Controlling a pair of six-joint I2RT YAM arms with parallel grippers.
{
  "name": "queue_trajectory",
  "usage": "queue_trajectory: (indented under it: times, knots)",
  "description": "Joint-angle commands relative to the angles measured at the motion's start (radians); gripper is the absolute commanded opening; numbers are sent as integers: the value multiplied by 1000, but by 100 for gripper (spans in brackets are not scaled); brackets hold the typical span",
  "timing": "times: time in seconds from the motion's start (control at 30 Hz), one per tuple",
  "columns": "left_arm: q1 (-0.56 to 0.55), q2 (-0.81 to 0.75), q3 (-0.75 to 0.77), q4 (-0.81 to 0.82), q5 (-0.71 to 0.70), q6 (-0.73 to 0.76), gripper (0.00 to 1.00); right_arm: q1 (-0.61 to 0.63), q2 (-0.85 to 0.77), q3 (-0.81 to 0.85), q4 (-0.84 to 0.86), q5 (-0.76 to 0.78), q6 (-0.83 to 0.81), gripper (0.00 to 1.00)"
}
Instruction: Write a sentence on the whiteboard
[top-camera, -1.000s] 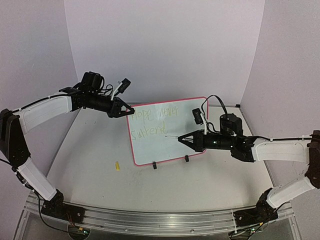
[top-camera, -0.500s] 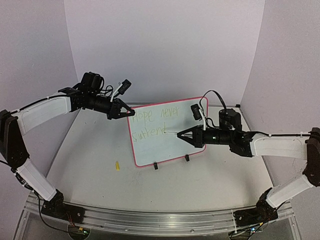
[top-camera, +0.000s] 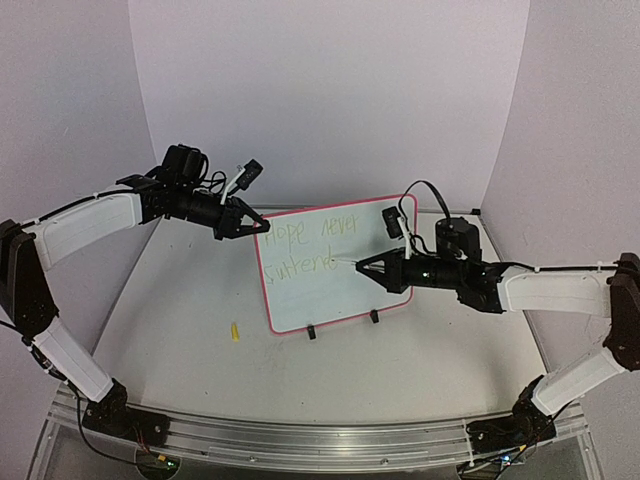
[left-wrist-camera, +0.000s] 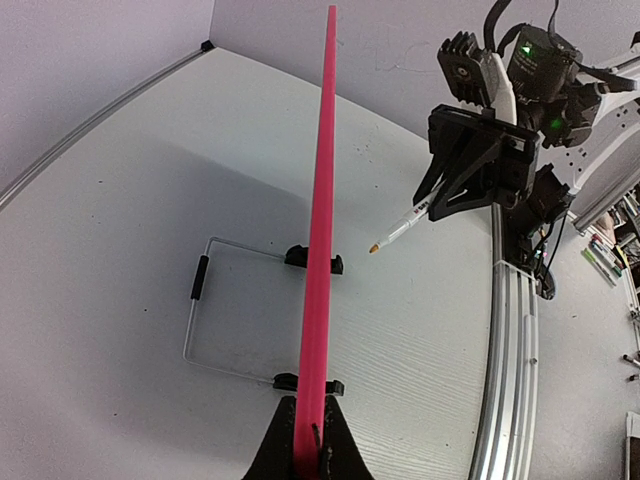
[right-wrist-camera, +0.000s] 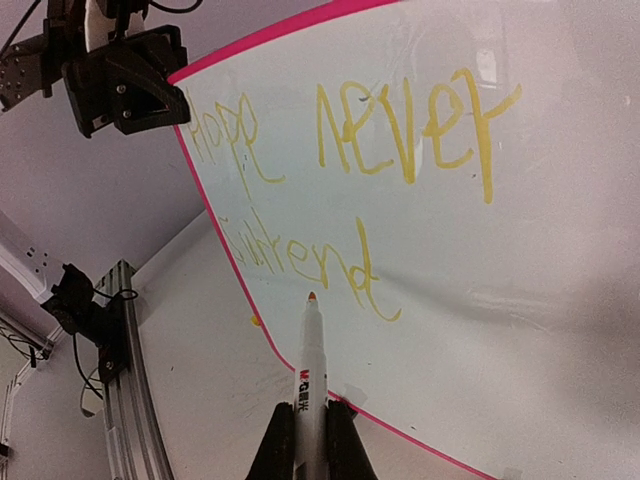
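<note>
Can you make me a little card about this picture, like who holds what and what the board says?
board: whiteboard, pink frame, propped up on black feet
left end effector: shut on the whiteboard's top corner
right end effector: shut on a marker
marker tip: near the end of the second line, seems just off the surface
sentence: yellow, "Hope never" above "Surrend", not finished
also: small yellow bit on the table
</note>
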Motion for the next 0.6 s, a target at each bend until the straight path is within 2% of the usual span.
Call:
queue_trajectory:
  times: [0.0,0.57]
  knots:
    - [4,-37,3,-12,-23,35,0,-9,23,7,46,33,-16,0]
    - [4,-38,3,-14,-29,37,0,-34,83,7,108,48,5,0]
